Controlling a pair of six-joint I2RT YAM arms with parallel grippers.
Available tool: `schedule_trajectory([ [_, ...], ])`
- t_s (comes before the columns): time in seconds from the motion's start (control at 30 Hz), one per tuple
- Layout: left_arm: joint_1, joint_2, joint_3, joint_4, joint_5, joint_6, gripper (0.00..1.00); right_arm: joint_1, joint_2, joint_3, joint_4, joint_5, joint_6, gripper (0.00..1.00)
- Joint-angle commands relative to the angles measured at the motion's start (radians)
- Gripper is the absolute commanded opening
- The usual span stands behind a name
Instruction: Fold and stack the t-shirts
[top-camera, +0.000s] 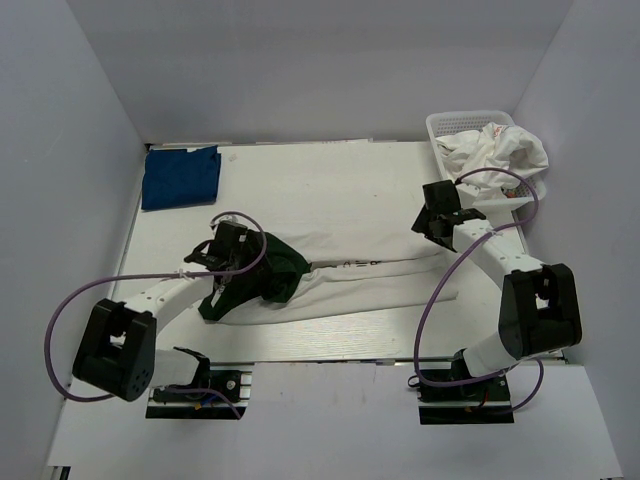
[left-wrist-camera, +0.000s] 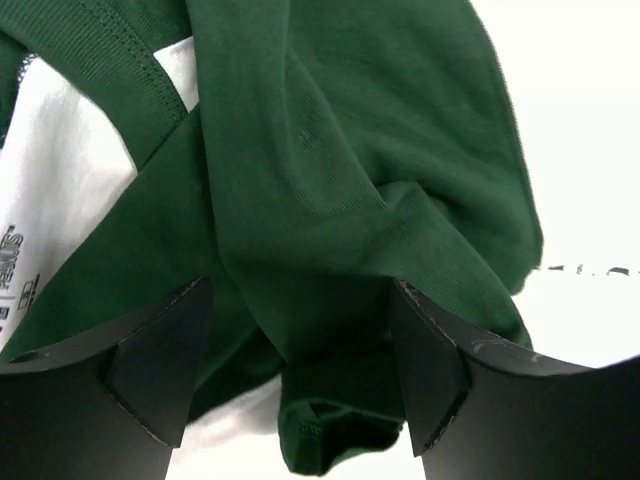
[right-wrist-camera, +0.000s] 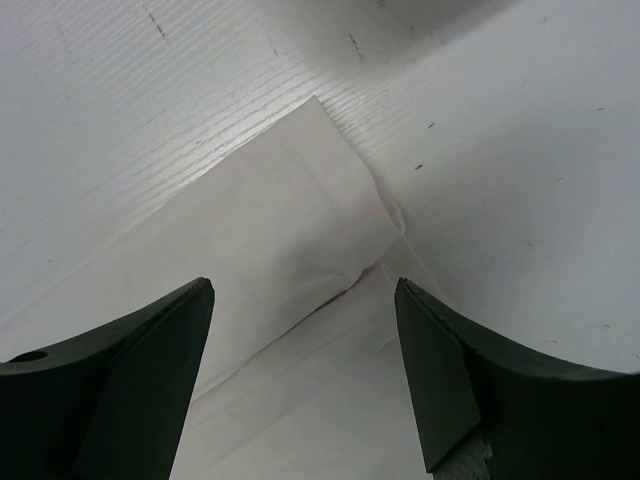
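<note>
Top external & wrist views: green-sleeved t-shirt (top-camera: 370, 285) in long fold, mid-counter (top-camera: 330, 190)

1. Shirt condition: white body w/ dark green sleeves, folded lengthwise into a narrow strip. It runs left-right across the counter centre, just beyond both arm bases. Green end is bunched at left. White end lies flat at right w/ a clean folded corner.
2. At green end: left hand (left-wrist-camera: 300, 295) sits over the cloth, fingers spread apart, not clamped. Rumpled green fabric lies between and under them in overlapping folds.
3. At white end: right hand (right-wrist-camera: 300, 290) is above the folded corner, fingers spread, holding nothing. Contact w/ cloth: cannot tell.
4. Writing: left wrist view shows vertical dark lettering (left-wrist-camera: 12, 265) on white cloth at the frame's left edge, cut off, not legible. Small dark print (left-wrist-camera: 590, 270) on white at the right edge is too small to read.
5. Far left: dark blue t-shirt (top-camera: 180, 178), folded flat at the counter's back corner, well apart from the strip.
6. Far right: white t-shirts (top-camera: 500, 150), a crumpled heap in a white lattice basket (top-camera: 445, 120). Cloth spills over its right rim.
</note>
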Motion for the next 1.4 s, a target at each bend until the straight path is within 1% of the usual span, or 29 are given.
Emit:
schedule_trajectory([
  [0.0,0.002,0.022,0.038,0.064,-0.012,0.013,0.81,0.013,-0.008,-0.015,0.027,-0.019,-0.016,0.79],
  [0.03,0.002,0.034,0.039,0.075,-0.003,0.024,0.81,0.015,-0.007,-0.018,0.033,-0.021,-0.019,0.79],
  [0.07,0.002,0.035,0.039,0.075,-0.002,0.024,0.78,0.015,-0.002,-0.016,0.028,-0.018,-0.022,0.79],
  [0.1,0.002,0.045,0.049,0.084,-0.002,0.024,0.75,0.015,-0.004,-0.013,0.028,-0.015,-0.021,0.79],
  [0.13,0.002,0.061,0.058,0.084,-0.002,0.033,0.69,0.016,-0.002,-0.013,0.024,-0.015,-0.024,0.79],
  [0.17,0.002,0.061,0.058,0.084,0.008,0.033,0.50,0.018,-0.004,-0.012,0.024,-0.012,-0.022,0.79],
  [0.23,0.002,0.082,0.068,0.084,0.017,0.042,0.29,0.015,-0.002,-0.012,0.028,-0.012,-0.025,0.79],
  [0.27,0.002,0.082,0.068,0.070,0.017,0.051,0.01,0.018,-0.004,-0.010,0.027,-0.012,-0.027,0.79],
  [0.37,0.002,0.068,0.080,0.014,-0.018,0.061,0.00,0.019,-0.005,-0.013,0.030,-0.012,-0.027,0.79],
  [0.5,0.002,-0.036,0.091,-0.051,-0.070,0.070,0.00,0.022,-0.007,-0.016,0.030,-0.024,-0.036,0.79],
  [0.53,-0.007,-0.095,0.091,-0.051,-0.079,0.070,0.00,0.025,-0.007,-0.020,0.041,-0.030,-0.033,0.79],
  [0.63,-0.007,-0.191,0.052,-0.051,-0.052,0.070,0.00,0.028,-0.008,-0.026,0.051,-0.042,-0.039,0.79],
  [0.67,0.004,-0.200,0.052,-0.051,-0.052,0.070,0.00,0.031,-0.007,-0.024,0.053,-0.045,-0.044,0.79],
  [0.7,0.004,-0.200,0.061,-0.051,-0.083,0.070,0.15,0.033,-0.004,-0.026,0.054,-0.044,-0.047,0.79],
  [0.73,0.004,-0.200,0.071,-0.051,-0.084,0.070,0.45,0.033,0.002,-0.021,0.054,-0.045,-0.050,0.79],
  [0.77,0.004,-0.177,0.090,-0.060,-0.099,0.070,0.47,0.038,0.005,-0.021,0.051,-0.049,-0.050,0.79],
  [0.8,0.004,-0.159,0.101,-0.060,-0.099,0.070,0.52,0.038,0.008,-0.017,0.051,-0.050,-0.050,0.79],
  [0.83,0.004,-0.139,0.112,-0.060,-0.099,0.070,0.64,0.036,0.015,-0.016,0.050,-0.050,-0.053,0.79],
  [0.9,0.004,-0.060,0.153,-0.060,-0.099,0.070,0.70,0.042,0.021,-0.015,0.050,-0.049,-0.054,0.79],
  [0.93,0.004,-0.029,0.170,-0.075,-0.099,0.070,0.78,0.039,0.025,-0.016,0.050,-0.050,-0.056,0.79],
  [1.0,0.004,0.033,0.218,-0.076,-0.099,0.070,0.82,0.038,0.031,-0.012,0.047,-0.042,-0.057,0.79],
  [1.03,0.004,0.091,0.235,-0.095,-0.099,0.070,0.84,0.041,0.035,-0.012,0.045,-0.041,-0.056,0.79],
  [1.1,0.004,0.145,0.284,-0.117,-0.110,0.061,0.85,0.041,0.042,-0.010,0.041,-0.038,-0.056,0.79],
  [1.13,0.004,0.194,0.298,-0.129,-0.110,0.061,0.84,0.041,0.044,-0.009,0.044,-0.036,-0.056,0.79],
  [1.2,0.004,0.235,0.334,-0.143,-0.119,0.061,0.80,0.042,0.047,-0.009,0.038,-0.026,-0.059,0.79],
  [1.27,0.004,0.278,0.364,-0.171,-0.128,0.061,0.70,0.041,0.056,-0.006,0.033,-0.024,-0.056,0.79],
  [1.33,0.004,0.288,0.376,-0.198,-0.154,0.061,0.55,0.039,0.064,-0.003,0.028,-0.018,-0.054,0.79],
  [1.37,0.004,0.288,0.376,-0.198,-0.154,0.061,0.46,0.042,0.065,0.000,0.028,-0.016,-0.054,0.79],
])
